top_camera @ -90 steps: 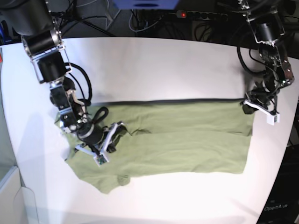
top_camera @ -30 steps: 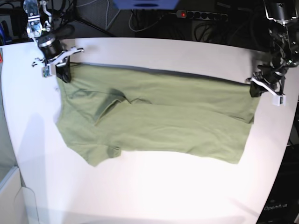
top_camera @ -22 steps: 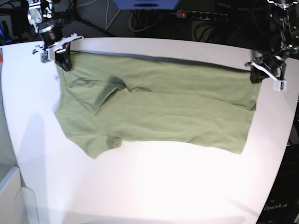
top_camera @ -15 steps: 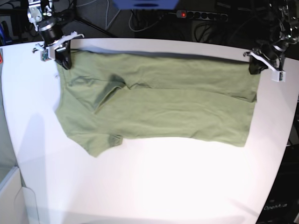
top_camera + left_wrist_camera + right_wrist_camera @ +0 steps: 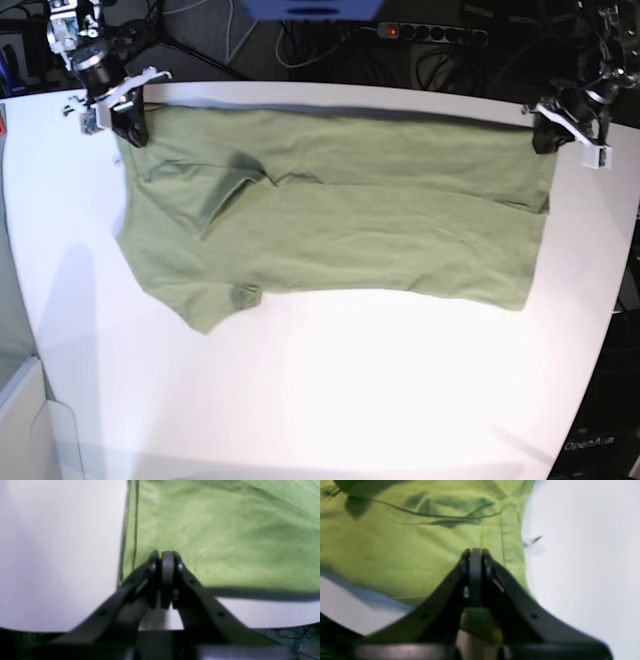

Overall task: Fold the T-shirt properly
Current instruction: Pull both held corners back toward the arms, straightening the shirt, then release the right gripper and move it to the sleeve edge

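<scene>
The olive-green T-shirt lies spread across the white table, stretched between my two grippers along its far edge, with a sleeve poking out at the lower left. My right gripper is shut on the shirt's far left corner; in the right wrist view the closed fingertips pinch the green cloth near a seam. My left gripper is shut on the far right corner; its wrist view shows the tips clamped on the hemmed corner.
The table's far edge runs just behind both grippers, with a power strip and cables in the dark beyond it. A pale bin stands off the table's lower left corner. A small speck lies on the table beside the shirt.
Both grippers have drawn the shirt's far edge back toward the table's rear, the right one most. The cloth is pulled straighter and its near edge has slid away from the front.
</scene>
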Available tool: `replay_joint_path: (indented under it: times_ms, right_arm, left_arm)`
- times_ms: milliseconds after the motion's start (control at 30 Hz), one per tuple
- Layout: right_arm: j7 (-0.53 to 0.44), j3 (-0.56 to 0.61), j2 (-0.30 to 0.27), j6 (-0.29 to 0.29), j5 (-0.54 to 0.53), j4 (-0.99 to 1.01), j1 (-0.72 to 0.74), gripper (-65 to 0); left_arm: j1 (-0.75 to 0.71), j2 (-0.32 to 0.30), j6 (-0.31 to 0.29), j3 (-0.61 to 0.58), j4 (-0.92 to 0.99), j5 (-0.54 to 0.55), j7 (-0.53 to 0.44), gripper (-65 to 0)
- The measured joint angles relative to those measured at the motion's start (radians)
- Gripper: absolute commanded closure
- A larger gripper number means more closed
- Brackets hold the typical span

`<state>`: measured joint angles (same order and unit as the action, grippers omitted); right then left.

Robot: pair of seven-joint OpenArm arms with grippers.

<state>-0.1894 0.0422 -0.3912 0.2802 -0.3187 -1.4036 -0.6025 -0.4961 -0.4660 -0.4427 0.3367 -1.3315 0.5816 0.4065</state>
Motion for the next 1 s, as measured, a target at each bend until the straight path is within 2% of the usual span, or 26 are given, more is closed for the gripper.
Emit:
replay_joint_path:
  times_ms: [267, 667, 833, 1000]
  right_arm:
    - [0.168, -0.052, 0.000, -0.027, 0.045, -0.149, -0.052, -0.1]
    - [0.197, -0.044, -0.024, -0.029, 0.051, -0.171, -0.018, -0.3]
    - [0.200, -0.045, -0.024, -0.026, 0.051, -0.176, 0.005, -0.3]
    - [0.201, -0.045, -0.024, -0.026, 0.052, -0.178, 0.003, -0.3]
  left_arm:
    - [0.004, 0.005, -0.004, 0.013, 0.000, 0.001, 0.013, -2.7]
    - [0.006, 0.037, -0.034, 0.105, 0.000, 0.004, 0.080, -2.7]
    - [0.002, 0.043, -0.150, 0.173, 0.006, -0.021, 0.136, -2.7]
    - [0.003, 0.072, -0.172, 0.211, 0.010, -0.027, 0.137, -2.7]
